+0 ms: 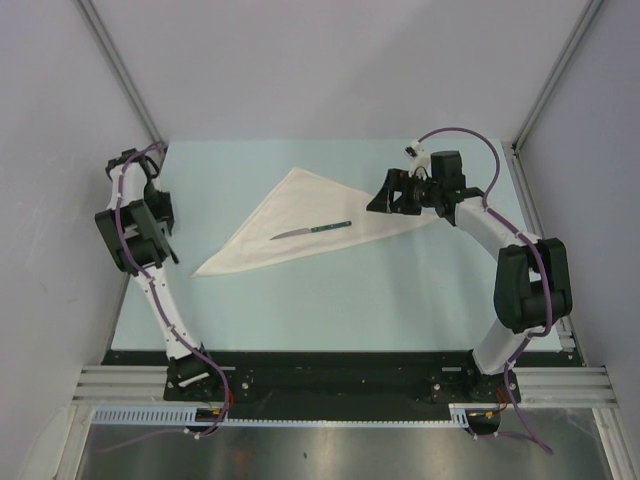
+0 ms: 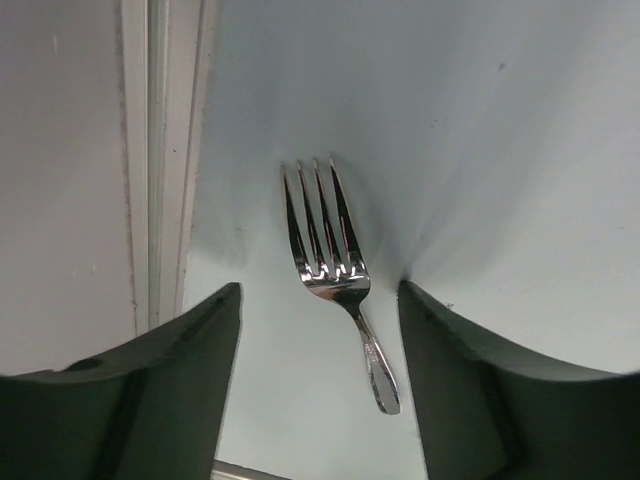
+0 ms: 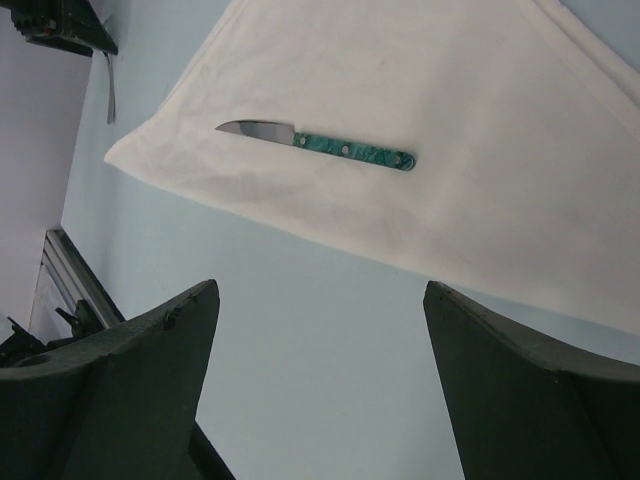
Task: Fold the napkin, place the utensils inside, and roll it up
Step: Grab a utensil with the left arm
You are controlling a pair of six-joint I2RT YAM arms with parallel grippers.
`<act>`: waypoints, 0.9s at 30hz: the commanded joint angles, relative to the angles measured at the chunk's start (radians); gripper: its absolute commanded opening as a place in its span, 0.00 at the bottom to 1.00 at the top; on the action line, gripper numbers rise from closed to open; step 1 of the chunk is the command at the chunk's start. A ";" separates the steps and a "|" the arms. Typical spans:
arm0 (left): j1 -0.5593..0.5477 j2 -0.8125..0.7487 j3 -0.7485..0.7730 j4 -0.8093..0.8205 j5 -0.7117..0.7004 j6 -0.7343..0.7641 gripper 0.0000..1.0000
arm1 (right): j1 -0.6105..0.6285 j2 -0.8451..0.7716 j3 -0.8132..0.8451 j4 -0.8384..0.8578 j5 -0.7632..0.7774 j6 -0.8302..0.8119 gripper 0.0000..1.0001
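Note:
The white napkin (image 1: 300, 225) lies folded into a triangle on the pale blue table, also seen in the right wrist view (image 3: 470, 90). On it rests the knife (image 1: 312, 230), teal handle to the right, blade to the left (image 3: 320, 145). A silver fork (image 2: 335, 265) lies on the table by the left wall, tines pointing away. My left gripper (image 2: 320, 285) hovers over it, open, its fingers either side of the fork's neck without touching. Open and holding nothing, my right gripper (image 1: 385, 205) hovers well above the napkin's right part.
A white wall and a metal rail (image 2: 160, 160) run close along the left of the fork. The black and metal frame (image 1: 320, 375) borders the table's near edge. The left gripper and fork (image 3: 108, 85) show small at the top left of the right wrist view.

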 commanded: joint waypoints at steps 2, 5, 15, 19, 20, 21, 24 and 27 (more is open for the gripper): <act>-0.005 0.011 0.043 -0.022 0.013 0.030 0.58 | -0.008 0.005 0.041 0.035 -0.021 0.005 0.89; -0.005 0.013 0.043 -0.020 0.016 0.034 0.40 | -0.008 0.007 0.041 0.034 -0.023 0.005 0.89; -0.018 0.008 0.043 -0.017 -0.004 0.053 0.11 | -0.008 0.004 0.041 0.025 -0.018 -0.003 0.88; -0.018 -0.029 0.036 0.003 0.044 0.073 0.00 | -0.008 0.005 0.041 0.025 -0.018 -0.001 0.89; -0.017 -0.041 0.030 0.019 0.054 0.071 0.00 | -0.008 0.005 0.043 0.025 -0.017 -0.001 0.88; -0.018 -0.059 0.033 0.023 0.071 0.071 0.00 | -0.008 0.005 0.041 0.025 -0.020 0.000 0.89; -0.018 -0.076 0.059 0.029 0.111 0.062 0.00 | -0.008 0.008 0.041 0.029 -0.020 0.002 0.88; -0.020 -0.108 0.059 0.041 0.119 0.057 0.00 | -0.008 0.005 0.040 0.031 -0.021 0.004 0.89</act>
